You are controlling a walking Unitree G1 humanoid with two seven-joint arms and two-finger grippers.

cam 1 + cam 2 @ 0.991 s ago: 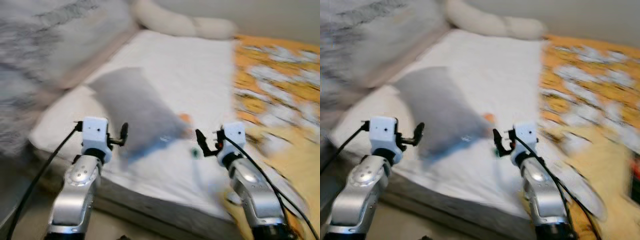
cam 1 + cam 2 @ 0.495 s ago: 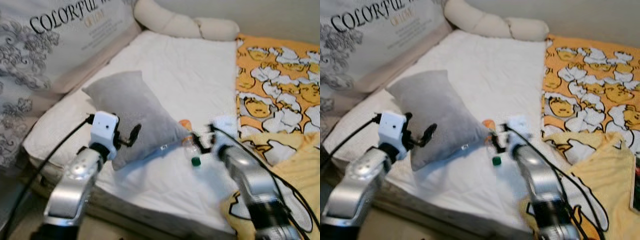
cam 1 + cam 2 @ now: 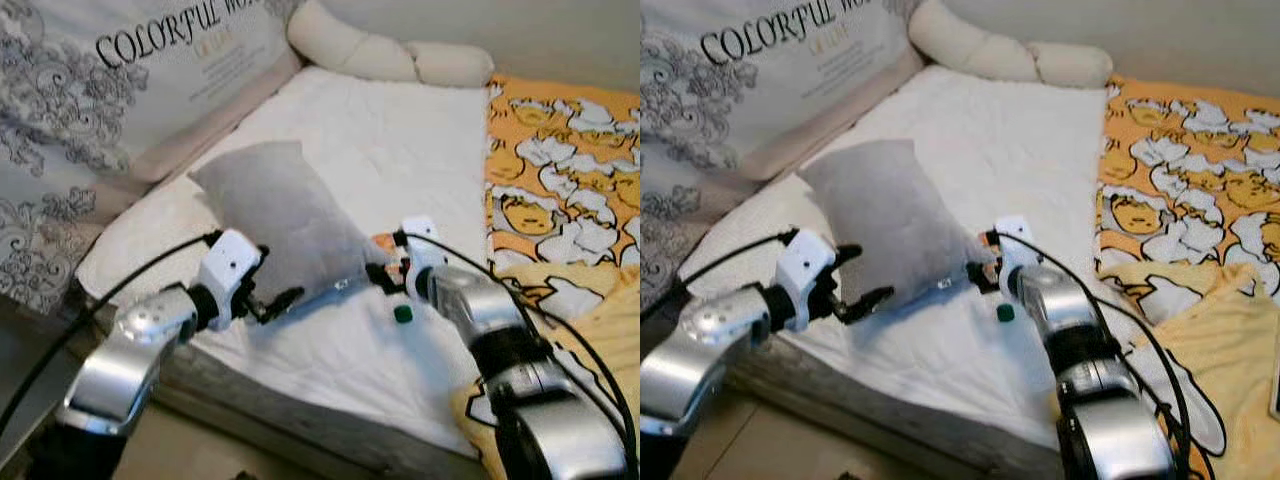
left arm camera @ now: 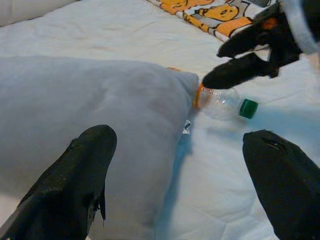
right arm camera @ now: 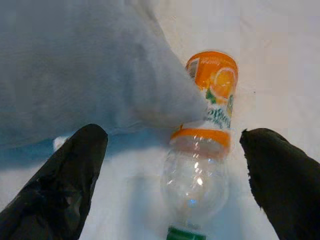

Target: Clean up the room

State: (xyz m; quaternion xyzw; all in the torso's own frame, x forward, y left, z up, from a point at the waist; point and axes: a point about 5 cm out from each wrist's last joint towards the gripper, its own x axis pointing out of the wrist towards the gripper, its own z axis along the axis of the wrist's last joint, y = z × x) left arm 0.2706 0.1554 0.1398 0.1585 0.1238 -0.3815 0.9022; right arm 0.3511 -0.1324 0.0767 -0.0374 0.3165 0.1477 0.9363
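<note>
Right hand (image 5: 170,170) is poised directly over a clear plastic bottle with an orange label and green cap (image 5: 202,165), its two black fingers (image 5: 65,175) spread wide apart and straddling it, nothing gripped. The bottle lies flat on the white quilted mattress (image 3: 400,170), its label end tucked under the corner of the soft grey cushion (image 3: 280,215) and its cap end pointing away from the cushion toward the bed's near edge. In the head view the bottle's long axis runs roughly from 11 o'clock at the label to 5 o'clock at the cap (image 3: 403,314), and the right wrist view has it lined up between the fingers, so they would close across the narrow body rather than along it. The left hand (image 3: 272,300) hovers by the cushion's near edge at about 9 o'clock from the bottle, also spread wide and empty, with the cushion between it and the bottle. The right hand is clearly nearer and better placed. The catch, I'd judge, is the cushion corner overlapping the label end.
</note>
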